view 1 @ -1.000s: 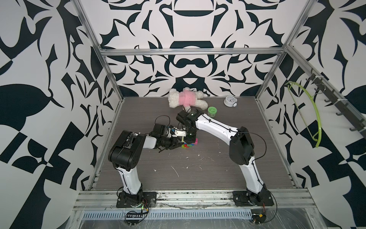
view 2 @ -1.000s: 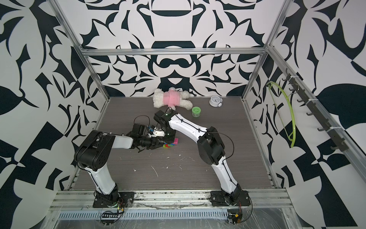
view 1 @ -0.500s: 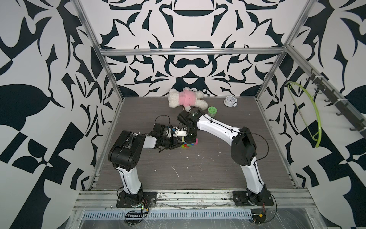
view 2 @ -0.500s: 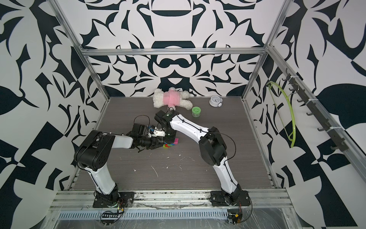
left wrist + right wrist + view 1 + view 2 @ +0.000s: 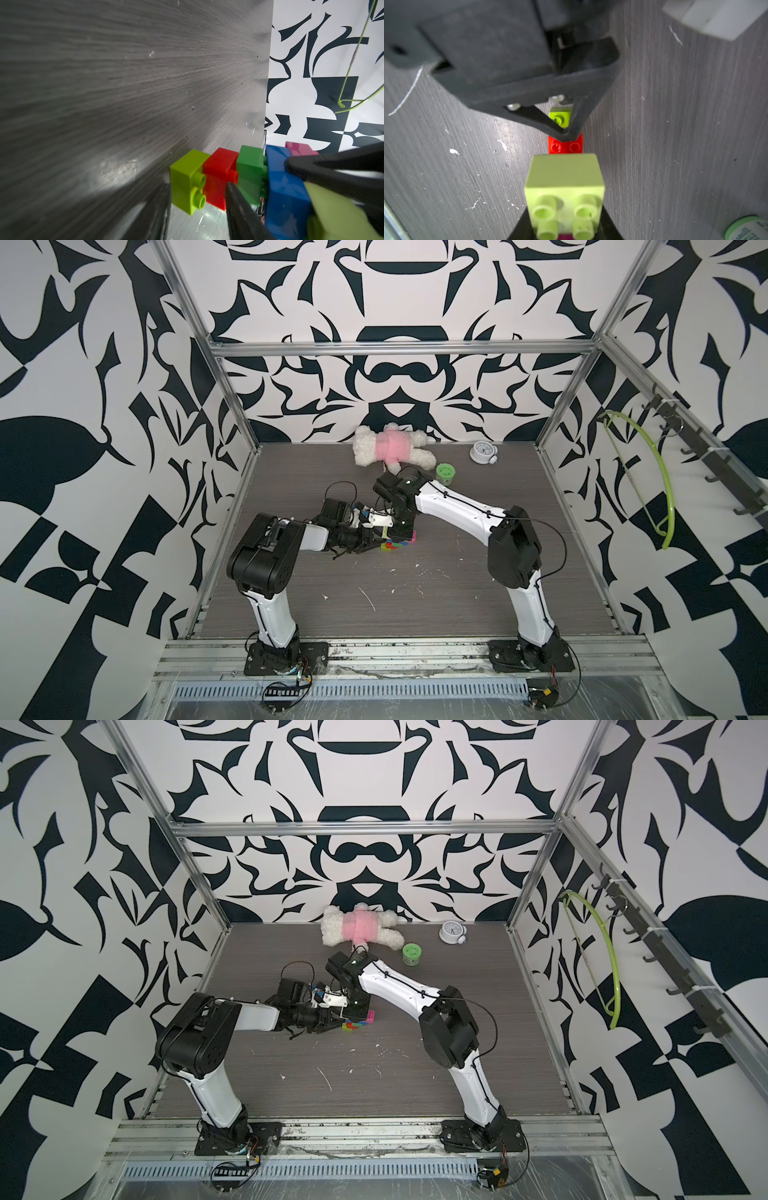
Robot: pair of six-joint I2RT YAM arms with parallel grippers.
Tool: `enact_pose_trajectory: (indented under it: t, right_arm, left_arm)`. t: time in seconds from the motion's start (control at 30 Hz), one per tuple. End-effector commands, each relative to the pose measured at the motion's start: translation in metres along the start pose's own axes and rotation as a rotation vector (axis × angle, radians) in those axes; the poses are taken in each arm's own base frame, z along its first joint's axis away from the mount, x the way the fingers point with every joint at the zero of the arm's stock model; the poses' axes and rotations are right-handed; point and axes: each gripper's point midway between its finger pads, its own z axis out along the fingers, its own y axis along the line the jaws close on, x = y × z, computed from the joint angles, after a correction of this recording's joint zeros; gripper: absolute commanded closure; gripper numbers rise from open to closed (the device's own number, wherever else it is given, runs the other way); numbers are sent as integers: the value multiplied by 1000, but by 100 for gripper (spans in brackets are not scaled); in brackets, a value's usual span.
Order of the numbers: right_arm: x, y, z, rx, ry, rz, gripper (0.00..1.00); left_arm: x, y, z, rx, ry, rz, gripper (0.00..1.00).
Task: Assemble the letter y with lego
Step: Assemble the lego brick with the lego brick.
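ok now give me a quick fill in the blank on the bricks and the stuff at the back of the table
1. In the row of bricks, the one between the red brick and the blue brick is ____.
2. The yellow-green brick seen close up in the right wrist view is held in the jaws of the ____ arm.
3. The plush toy by the back wall wears a ____ top.
4. The small round jar near it is ____.
Missing words: green; right; pink; green.

glossy plastic lego [image 5: 220,170] on a matt, wood-grain table [image 5: 104,83].
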Motion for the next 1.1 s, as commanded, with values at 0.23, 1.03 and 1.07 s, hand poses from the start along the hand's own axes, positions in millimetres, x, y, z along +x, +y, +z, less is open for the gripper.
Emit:
enact_pose_trajectory:
  t: [0.23,1.03,1.07]
  right_arm:
    - [-8,-2,-27,42,-71,-32,85]
    - [1,2,-16,4,-52,-47,85]
    - [2,2,-16,4,-45,-51,85]
  left_arm:
    - [34,60,3,-223,60,-139,54]
    - [34,59,3,-223,60,-137,54]
    - [33,59,3,-222,59,-135,54]
